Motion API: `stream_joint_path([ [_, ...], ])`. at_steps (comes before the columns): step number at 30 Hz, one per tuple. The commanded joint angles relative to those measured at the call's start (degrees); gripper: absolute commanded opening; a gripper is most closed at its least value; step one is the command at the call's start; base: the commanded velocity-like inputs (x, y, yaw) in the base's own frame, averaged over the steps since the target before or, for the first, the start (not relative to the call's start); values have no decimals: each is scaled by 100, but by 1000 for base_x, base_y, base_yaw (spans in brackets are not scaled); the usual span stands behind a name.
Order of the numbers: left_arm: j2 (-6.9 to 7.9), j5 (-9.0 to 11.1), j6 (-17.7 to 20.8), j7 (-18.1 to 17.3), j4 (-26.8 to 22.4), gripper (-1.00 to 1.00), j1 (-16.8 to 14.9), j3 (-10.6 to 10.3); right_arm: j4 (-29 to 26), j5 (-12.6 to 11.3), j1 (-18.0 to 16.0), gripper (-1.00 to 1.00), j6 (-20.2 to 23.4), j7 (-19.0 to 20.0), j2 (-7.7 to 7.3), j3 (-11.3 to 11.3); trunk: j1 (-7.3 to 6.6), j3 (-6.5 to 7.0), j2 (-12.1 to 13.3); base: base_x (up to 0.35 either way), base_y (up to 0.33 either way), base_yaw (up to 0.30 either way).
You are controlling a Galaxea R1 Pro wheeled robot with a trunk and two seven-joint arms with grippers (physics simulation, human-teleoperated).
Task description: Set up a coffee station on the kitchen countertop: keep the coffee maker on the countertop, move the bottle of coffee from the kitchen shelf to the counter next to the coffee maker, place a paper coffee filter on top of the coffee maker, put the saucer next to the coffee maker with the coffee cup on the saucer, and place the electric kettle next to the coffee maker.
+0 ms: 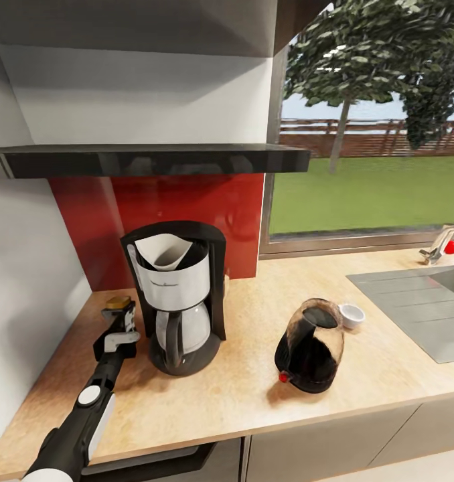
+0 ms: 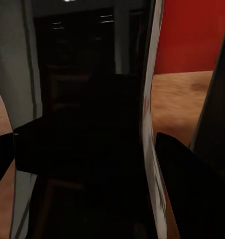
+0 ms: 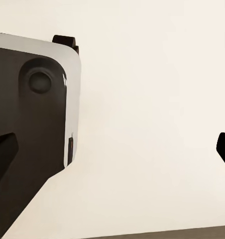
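The coffee maker (image 1: 179,294) stands on the countertop (image 1: 240,395) by the red backsplash, with the white paper coffee filter (image 1: 163,250) in its top. Just left of it, the bottle of coffee (image 1: 119,303) stands on the counter with its amber lid showing. My left gripper (image 1: 120,320) is shut around the bottle; in the left wrist view its dark body (image 2: 87,149) sits between both fingers (image 2: 184,189). The electric kettle (image 1: 311,345) stands right of the coffee maker, leaning slightly. A white coffee cup (image 1: 351,314) sits behind the kettle; the saucer is not discernible. My right gripper (image 3: 112,149) is open before a pale surface.
The black kitchen shelf (image 1: 153,161) hangs above the coffee maker. A grey sink drainer (image 1: 414,304) and a faucet (image 1: 442,244) with a red knob lie at the right under the window. A white wall bounds the counter's left end.
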Motion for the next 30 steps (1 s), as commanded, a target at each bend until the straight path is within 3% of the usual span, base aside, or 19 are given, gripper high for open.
stream_joint_path([
  [1, -11, -51, -17, 15, 2, -100, -1, 0, -11, -58, -2, 100, 33, 14, -4, 48, 3, -12, -12, 0, 0, 0],
  [17, -25, -50, -34, 15, 187, -100, 4, -9, -18, -60, -2, 100, 41, 13, -4, 48, 3, -12, -12, 0, 0, 0],
  [18, -26, -49, -36, 15, 190, 100, 4, -9, -18, -59, -2, 100, 41, 13, -4, 48, 3, -12, -12, 0, 0, 0],
  [30, 3, -43, -296, 16, 201, 100, 19, 22, -18, -61, -2, 100, 42, 12, -4, 48, 3, -12, -12, 0, 0, 0],
])
